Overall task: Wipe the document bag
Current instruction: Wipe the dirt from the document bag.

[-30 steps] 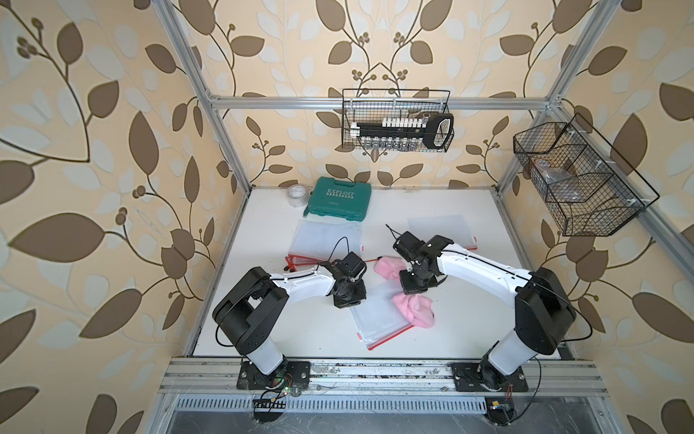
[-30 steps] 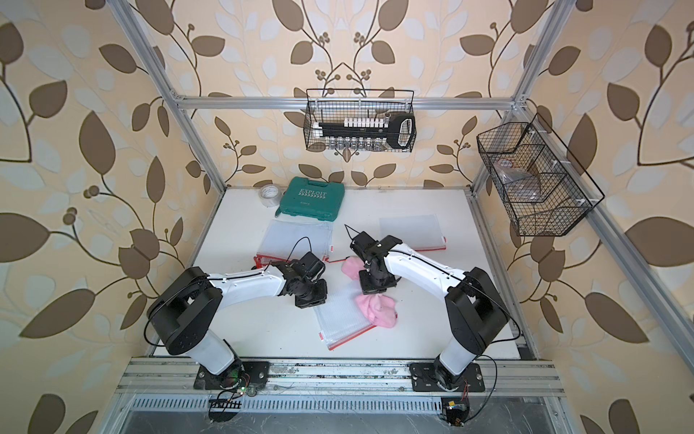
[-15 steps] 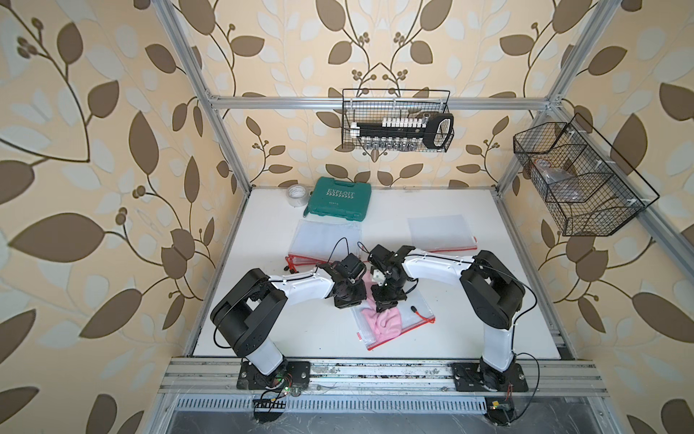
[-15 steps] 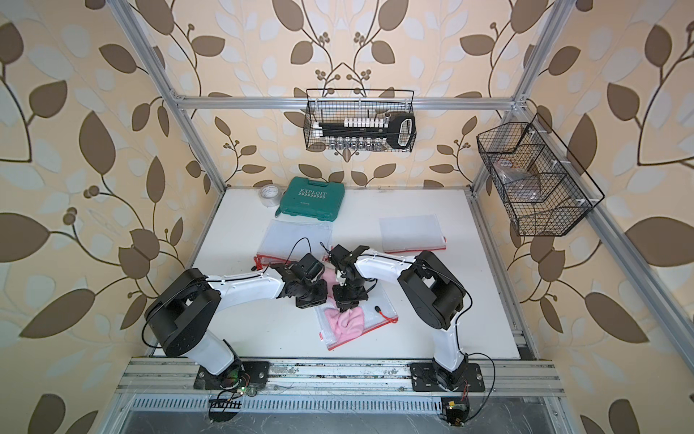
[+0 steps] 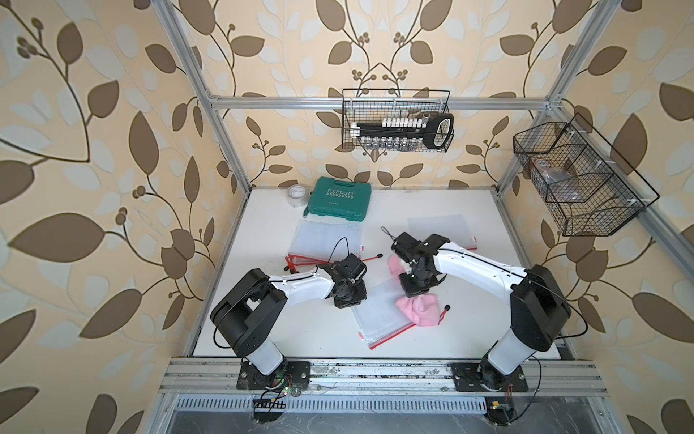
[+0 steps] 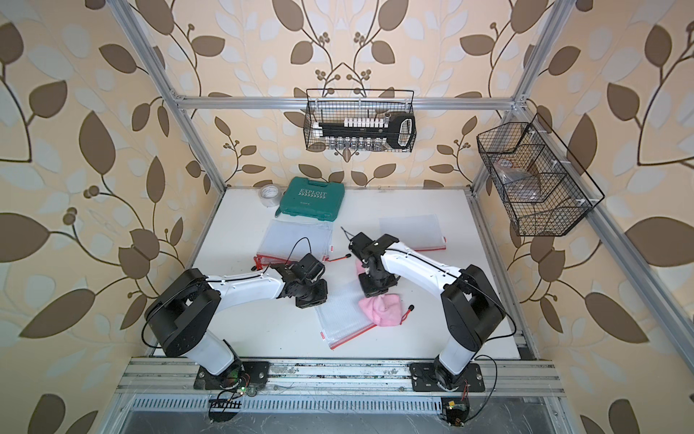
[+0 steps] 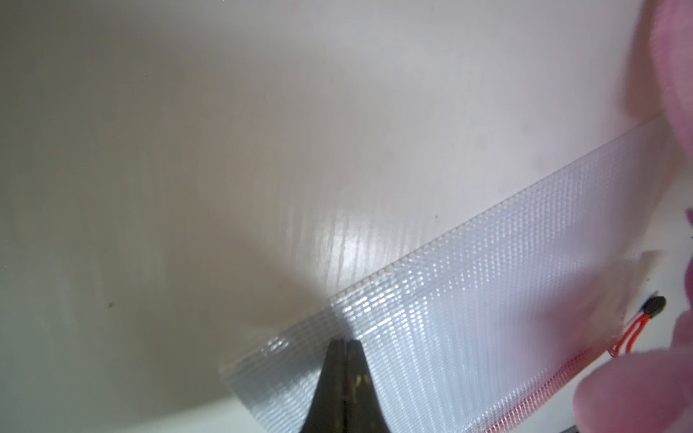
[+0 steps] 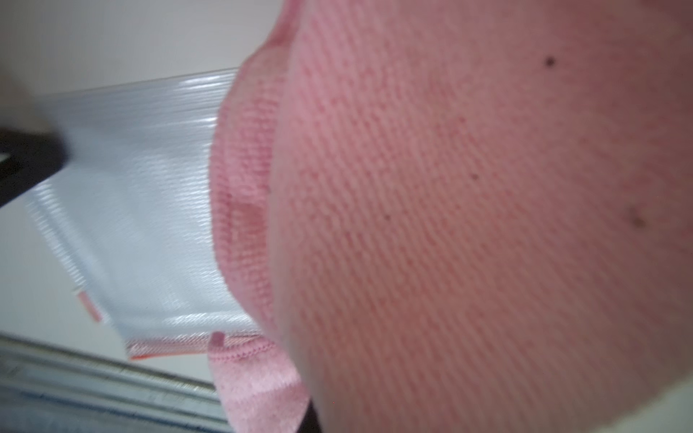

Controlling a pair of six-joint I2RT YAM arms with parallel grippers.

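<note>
2 black wire baskets hang on the walls. The basket on the back wall (image 5: 351, 109), at the upper centre of both top views, holds a black tool rack (image 5: 402, 129) with a row of small white pieces. The basket on the side wall (image 5: 601, 210), at the upper right, has compartments; something of clear plastic lies in them, but I cannot tell what. A green case (image 5: 338, 199) lies closed at the back of the white desk (image 5: 315, 338), with a tape roll (image 5: 296, 195) just beside it, to its left in the frame. The walls carry wallpaper with brown leaves.

The document bag (image 5: 375, 317), clear with a red zip edge, lies flat on the desk at the lower centre of the frame. A stack of similar bags (image 5: 326, 240) lies above it, and 1 more bag (image 5: 439, 227) is at the centre right.

The left pincer (image 7: 345, 352) is fully closed, its 2 tips together. They press on a corner of the document bag and grip nothing. The right pincer (image 5: 414, 291) is closed on a pink cloth (image 5: 420, 308), which rests on the right part of the document bag and fills most of the right wrist view.
</note>
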